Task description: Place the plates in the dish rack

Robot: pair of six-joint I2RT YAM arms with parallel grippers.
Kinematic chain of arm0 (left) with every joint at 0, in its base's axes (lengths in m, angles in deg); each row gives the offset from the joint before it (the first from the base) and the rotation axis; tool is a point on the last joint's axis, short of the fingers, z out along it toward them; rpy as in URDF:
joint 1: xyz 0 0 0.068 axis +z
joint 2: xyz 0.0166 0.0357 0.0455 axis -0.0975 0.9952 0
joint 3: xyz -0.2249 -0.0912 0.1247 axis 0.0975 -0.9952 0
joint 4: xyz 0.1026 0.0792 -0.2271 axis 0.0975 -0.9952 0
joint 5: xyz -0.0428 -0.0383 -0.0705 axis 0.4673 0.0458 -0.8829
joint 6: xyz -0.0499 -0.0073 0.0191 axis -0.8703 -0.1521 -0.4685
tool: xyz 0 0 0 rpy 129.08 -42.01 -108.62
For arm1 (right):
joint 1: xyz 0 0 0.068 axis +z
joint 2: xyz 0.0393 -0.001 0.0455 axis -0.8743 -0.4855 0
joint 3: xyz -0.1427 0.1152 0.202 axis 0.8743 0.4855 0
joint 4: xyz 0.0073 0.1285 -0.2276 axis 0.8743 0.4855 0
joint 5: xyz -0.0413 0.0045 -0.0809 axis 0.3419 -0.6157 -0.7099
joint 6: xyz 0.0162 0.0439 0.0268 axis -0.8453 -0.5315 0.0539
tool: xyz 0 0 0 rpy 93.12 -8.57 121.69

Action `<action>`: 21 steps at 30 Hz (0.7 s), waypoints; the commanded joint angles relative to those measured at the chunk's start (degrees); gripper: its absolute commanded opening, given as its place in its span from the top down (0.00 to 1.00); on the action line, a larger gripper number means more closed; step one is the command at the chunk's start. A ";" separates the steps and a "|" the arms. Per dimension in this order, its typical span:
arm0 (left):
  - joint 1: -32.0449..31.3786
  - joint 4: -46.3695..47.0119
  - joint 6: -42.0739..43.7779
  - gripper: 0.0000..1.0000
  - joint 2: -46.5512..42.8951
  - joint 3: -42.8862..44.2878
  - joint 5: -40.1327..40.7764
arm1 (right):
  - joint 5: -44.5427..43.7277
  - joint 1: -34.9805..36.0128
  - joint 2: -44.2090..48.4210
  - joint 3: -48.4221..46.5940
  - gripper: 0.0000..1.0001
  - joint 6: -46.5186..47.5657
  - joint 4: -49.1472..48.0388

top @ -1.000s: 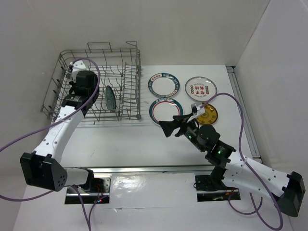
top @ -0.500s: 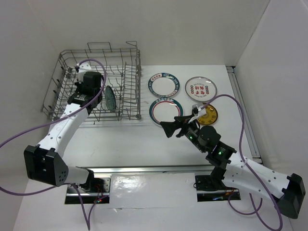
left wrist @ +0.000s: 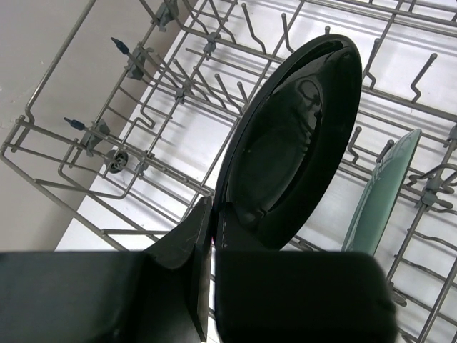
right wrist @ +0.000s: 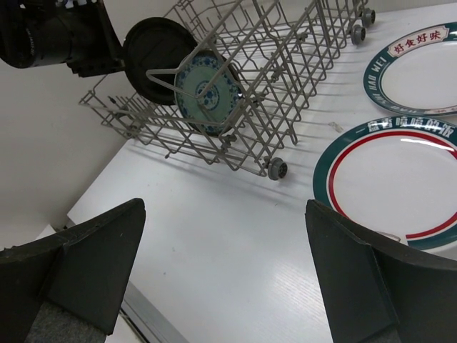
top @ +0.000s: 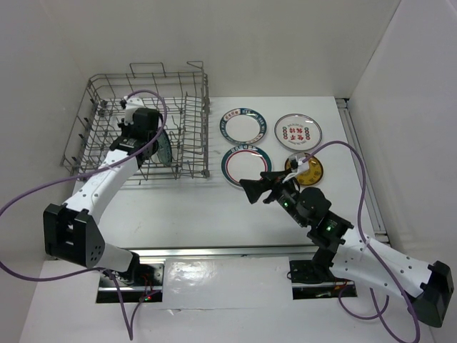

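Top view: the left gripper (top: pixel 148 143) is down inside the dish rack (top: pixel 100 89) beside the upright pale teal plate (top: pixel 165 145). The right gripper (top: pixel 258 183) hangs by the near green-rimmed plate (top: pixel 246 165), and the far green-rimmed plate (top: pixel 242 127), red-marked plate (top: pixel 298 131) and yellow plate (top: pixel 307 170) lie flat on the table (top: pixel 178 207). Left wrist view: the fingers (left wrist: pixel 187 246) are clamped on the rim of the black plate (left wrist: pixel 293 143), which stands on edge among the tines. Right wrist view: the jaws are spread wide and hold nothing.

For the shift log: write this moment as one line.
left gripper: shut on black plate, inside dish rack beside teal plate | right gripper: open, above table | four plates on table
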 commanded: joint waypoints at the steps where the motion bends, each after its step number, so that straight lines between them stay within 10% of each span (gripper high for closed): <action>1: -0.24 1.84 -1.74 1.00 0.39 -0.06 2.33 | -0.42 -0.36 0.86 0.64 0.00 0.78 -0.68; 16: -2.70 -1.93 -2.89 0.98 5.14 1.08 4.27 | -0.94 -0.36 1.91 1.17 0.00 0.78 -0.68; 21: -2.70 -2.46 -2.89 0.54 5.14 1.61 2.70 | -0.94 -0.36 1.91 1.17 0.00 0.78 -0.68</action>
